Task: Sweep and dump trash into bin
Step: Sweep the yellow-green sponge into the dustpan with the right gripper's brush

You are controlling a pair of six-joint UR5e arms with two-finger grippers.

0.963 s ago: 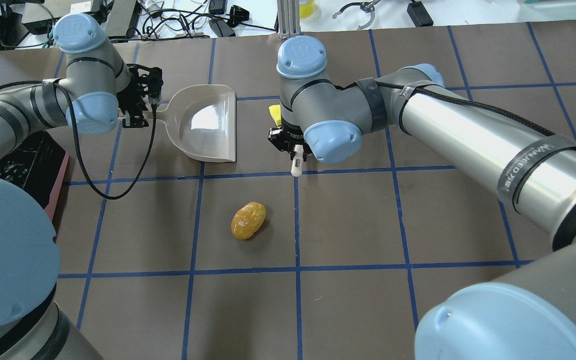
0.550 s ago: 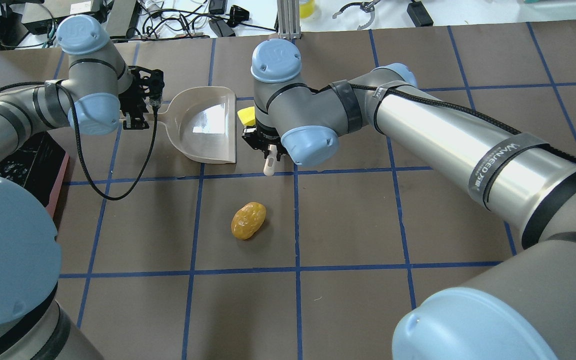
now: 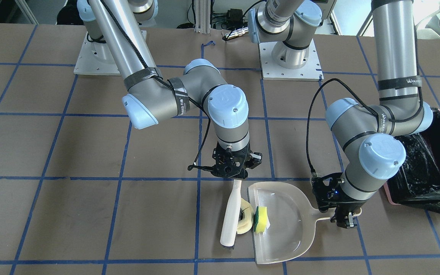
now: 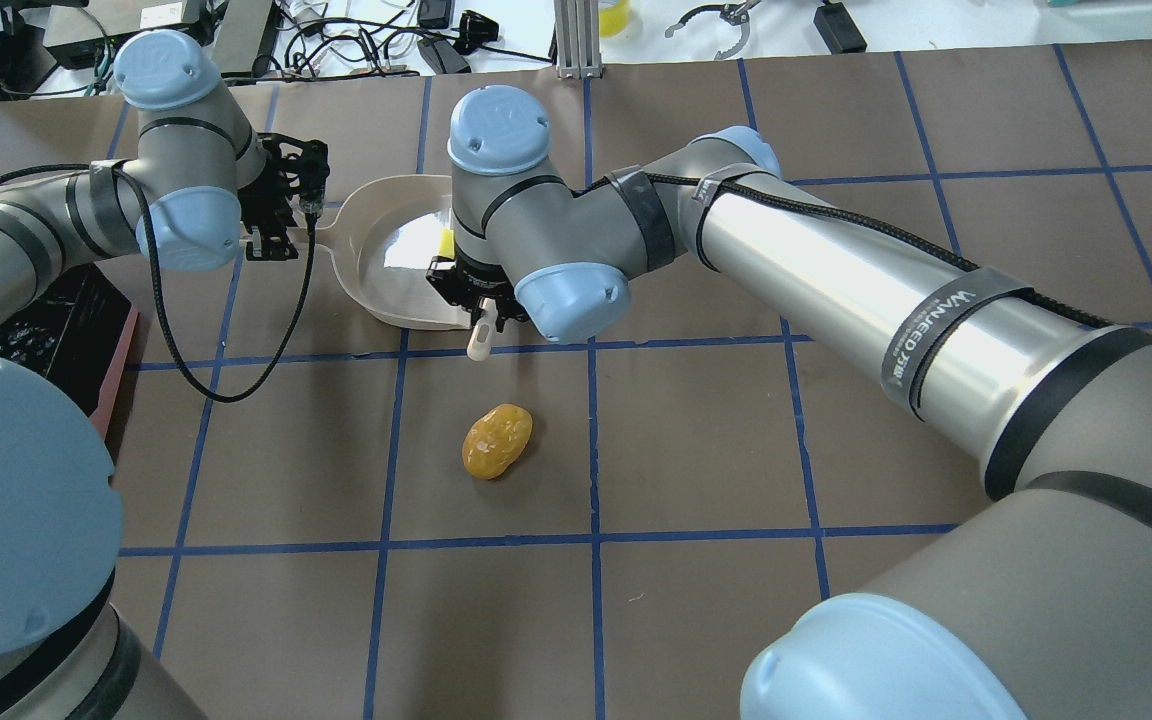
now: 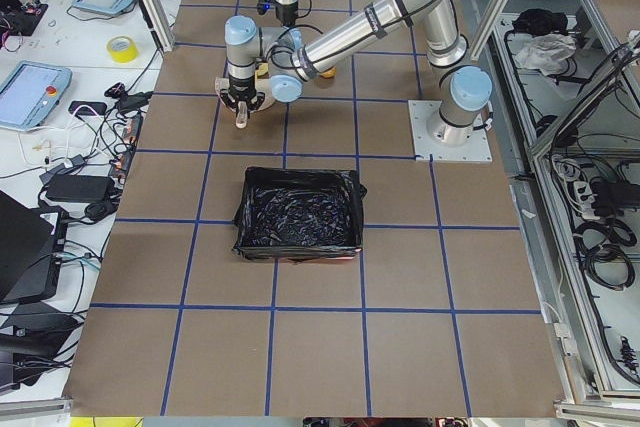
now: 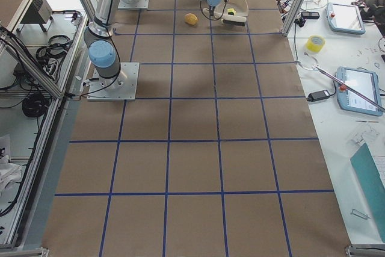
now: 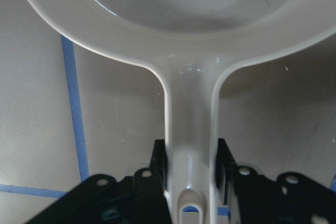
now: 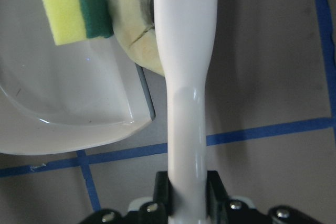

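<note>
My left gripper (image 3: 343,218) is shut on the handle of the beige dustpan (image 3: 287,229), which lies flat on the table; the grip shows in the left wrist view (image 7: 191,167). My right gripper (image 3: 234,172) is shut on a white brush (image 3: 230,214). The brush presses pale peel scraps (image 3: 246,222) against the pan's lip. The yellow sponge piece with green backing (image 3: 261,219) lies just inside the pan's mouth (image 8: 73,6). The golden-brown lump (image 4: 497,441) lies alone on the table, nearer the robot. The black-lined pink bin (image 3: 426,168) stands beside my left arm.
The table is brown with blue tape grid lines. The bin (image 5: 300,212) sits on the robot's left side, close to the left arm's elbow. Cables, tape rolls and tablets lie beyond the table's far edge (image 4: 436,50).
My right arm has swept the brush toward the dustpan, pushing the sponge and peel to the pan's mouth. The left gripper, the dustpan and the golden-brown lump have not moved.
</note>
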